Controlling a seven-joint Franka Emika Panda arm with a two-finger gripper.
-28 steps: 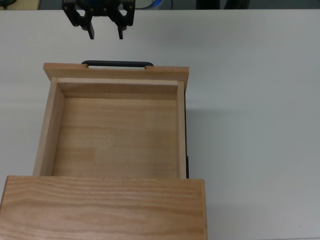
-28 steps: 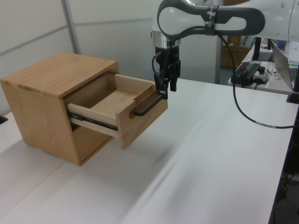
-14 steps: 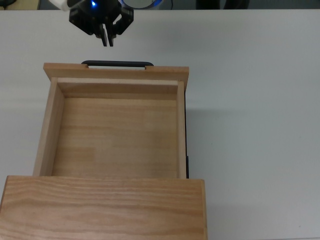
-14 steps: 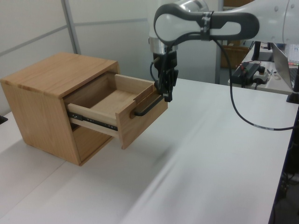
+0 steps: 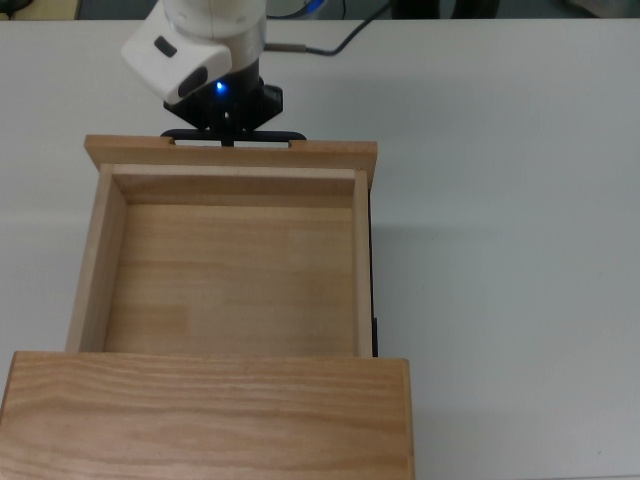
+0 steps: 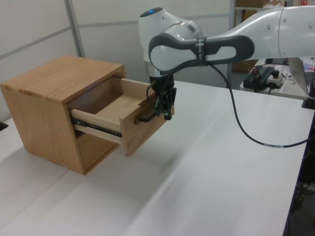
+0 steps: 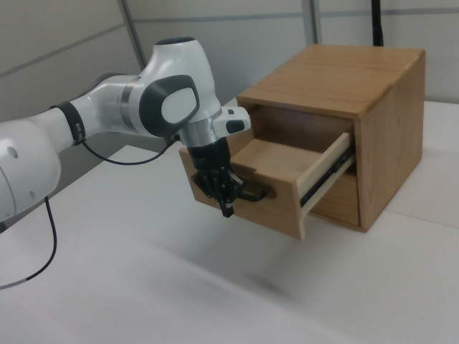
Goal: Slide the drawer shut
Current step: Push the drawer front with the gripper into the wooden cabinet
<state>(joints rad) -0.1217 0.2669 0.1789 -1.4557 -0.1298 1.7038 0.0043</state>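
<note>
The light wooden box-shaped drawer with its wider front panel stands pulled well out of the grained wooden cabinet, which sits on the white bench. In the left view and the right view the black slide rail along the drawer's side is exposed, which shows how far the tray still has to travel back into its opening. The drawer is empty, so nothing inside should shift when it moves.

The robot's black two-finger gripper hangs from the white arm directly in front of the front panel, at the thin black metal bar handle. In the top view it sits at the far edge of the drawer, a little to the top view's left of the panel's middle. The jaws look drawn close together, fingertips pointing down, and pressed against or just at the handle; whether they touch the panel itself I cannot tell. Narrow jaws make sense here: closing needs a push, not a grasp, and pinched fingers act as one stiff pusher.

The arm's place on the side away from the cabinet lets it drive the panel straight along the rails. Because the contact is slightly off centre, the push likely needs to stay parallel to the slides so the drawer does not bind.
</note>
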